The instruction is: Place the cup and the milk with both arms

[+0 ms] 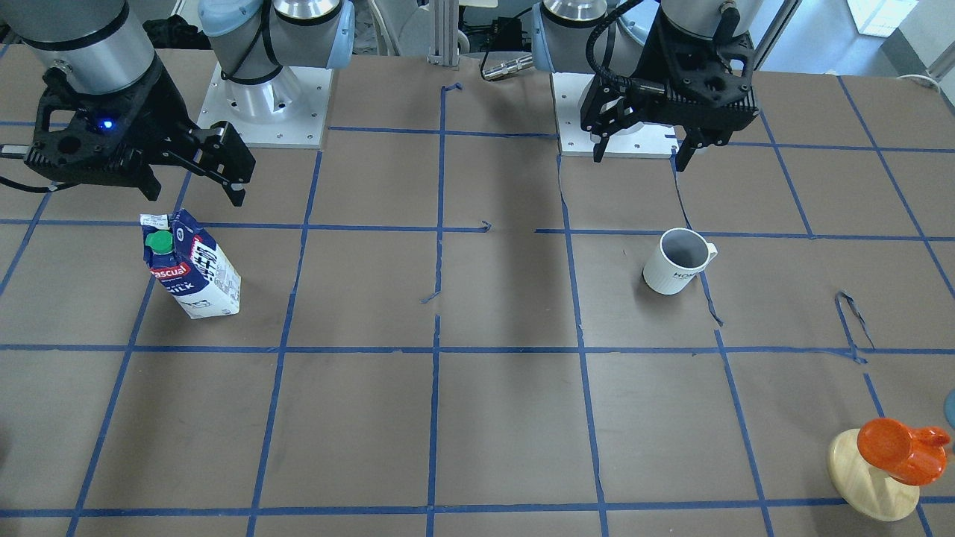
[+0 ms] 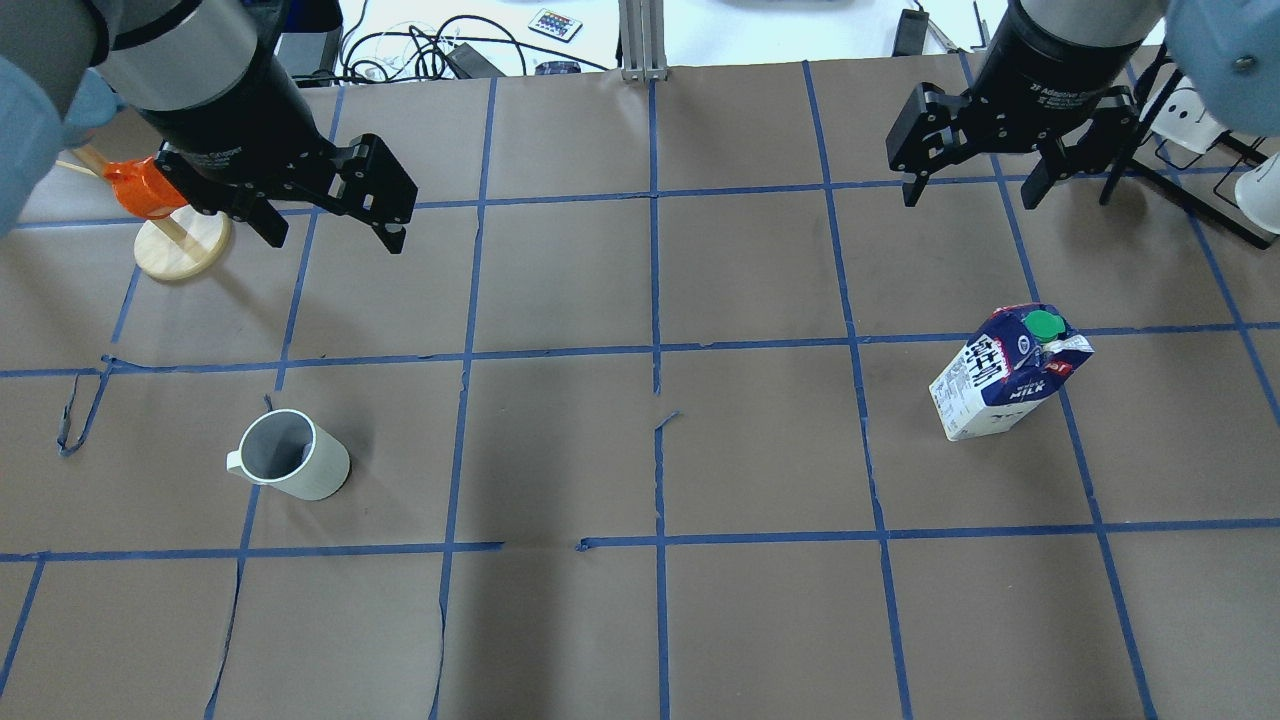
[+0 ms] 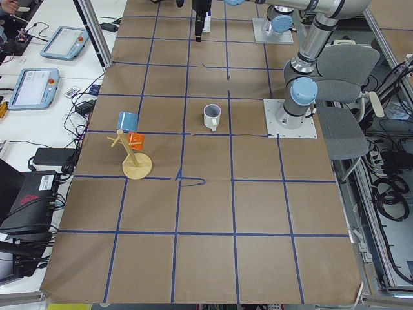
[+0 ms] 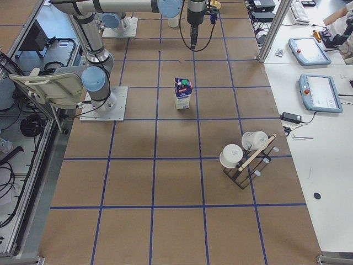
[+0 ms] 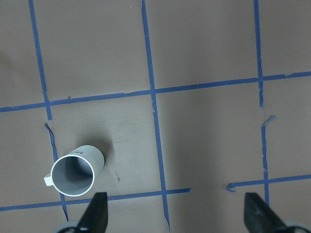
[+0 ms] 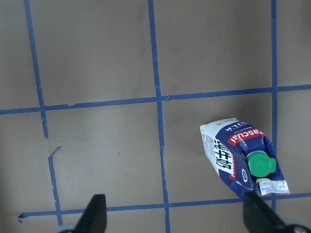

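The white cup (image 1: 677, 262) stands upright on the brown table, handle to the side; it also shows in the overhead view (image 2: 320, 475) and the left wrist view (image 5: 75, 172). My left gripper (image 1: 640, 158) (image 2: 335, 240) (image 5: 177, 216) hangs open and empty above and beside it. The milk carton (image 1: 195, 268) (image 2: 1005, 375) (image 6: 238, 153), blue above and white below with a green cap, stands upright. My right gripper (image 1: 195, 195) (image 2: 970, 198) (image 6: 177, 216) hangs open and empty above it, toward the robot's base.
A wooden stand (image 1: 873, 477) (image 2: 180, 250) with an orange cup (image 1: 899, 447) stands at the table's far edge on my left. A black rack with white mugs (image 4: 245, 157) stands at the far edge on my right. The arm bases (image 1: 268, 104) sit at the near edge.
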